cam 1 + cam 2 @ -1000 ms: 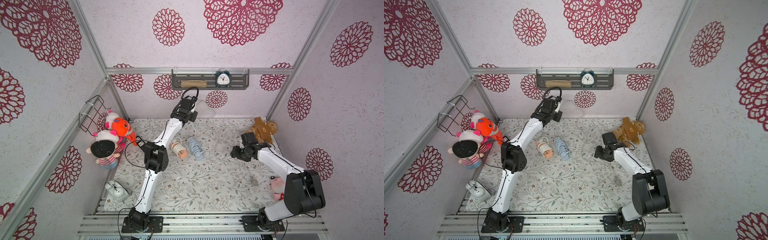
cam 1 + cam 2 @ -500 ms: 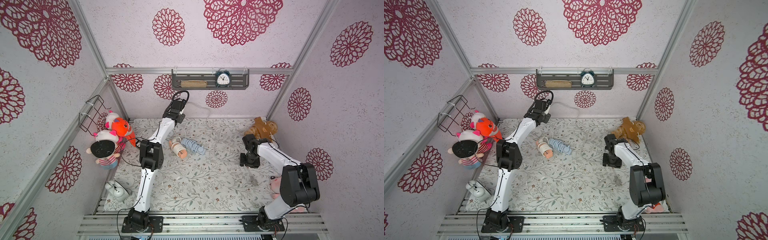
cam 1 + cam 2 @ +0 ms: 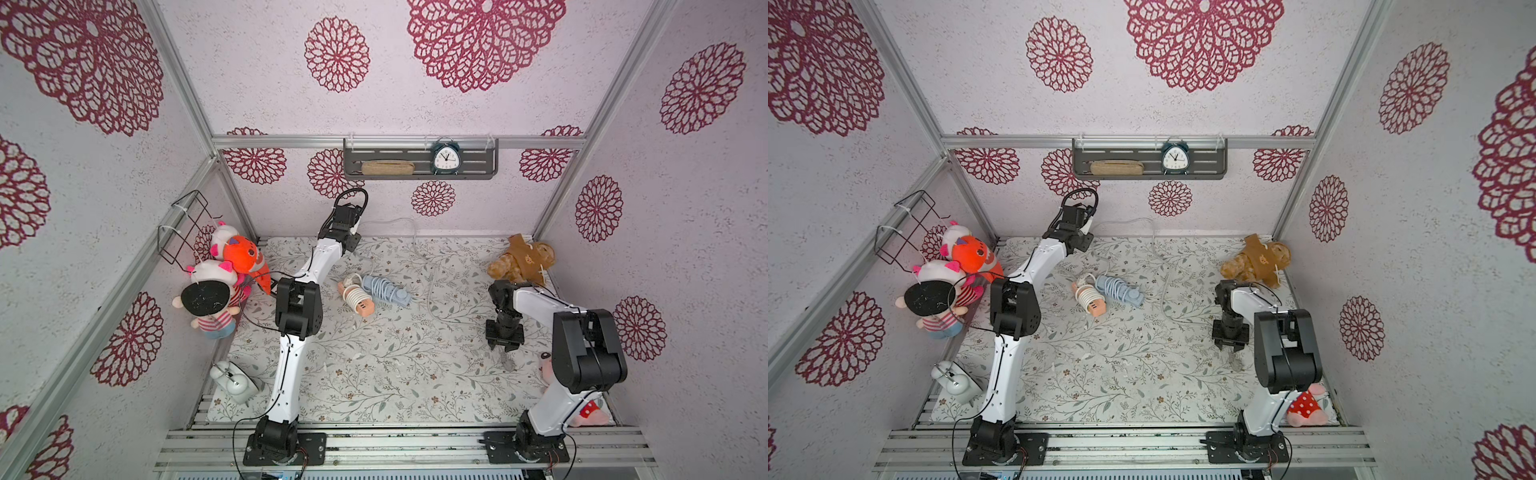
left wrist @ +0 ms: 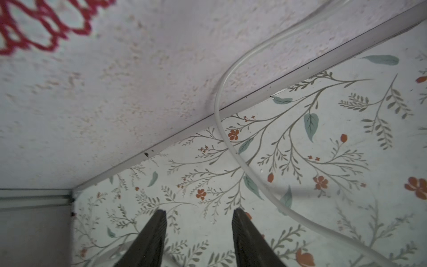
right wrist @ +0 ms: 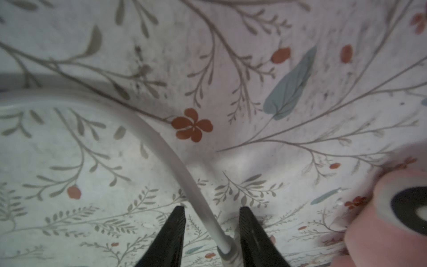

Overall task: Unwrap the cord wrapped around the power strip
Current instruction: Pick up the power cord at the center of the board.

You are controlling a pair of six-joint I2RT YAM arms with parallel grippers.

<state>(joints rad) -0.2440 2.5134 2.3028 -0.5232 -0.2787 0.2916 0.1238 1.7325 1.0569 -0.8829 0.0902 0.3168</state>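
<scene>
Though partly loose, white cord [image 3: 356,294] around peach power strip [image 3: 366,308]

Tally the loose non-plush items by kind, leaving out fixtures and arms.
Cord-wrapped power strips: 2 (orange power strip, blue power strip)
Loose white cord: 1
Alarm clock: 1
Kettle: 1
Beige pouch: 1
Total: 6

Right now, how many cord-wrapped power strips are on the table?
2. Peach power strip, white cord, and blue power strip, blue cord, side by side at the table centre. A loose white cord runs nearby; its strip may be hidden.
</scene>
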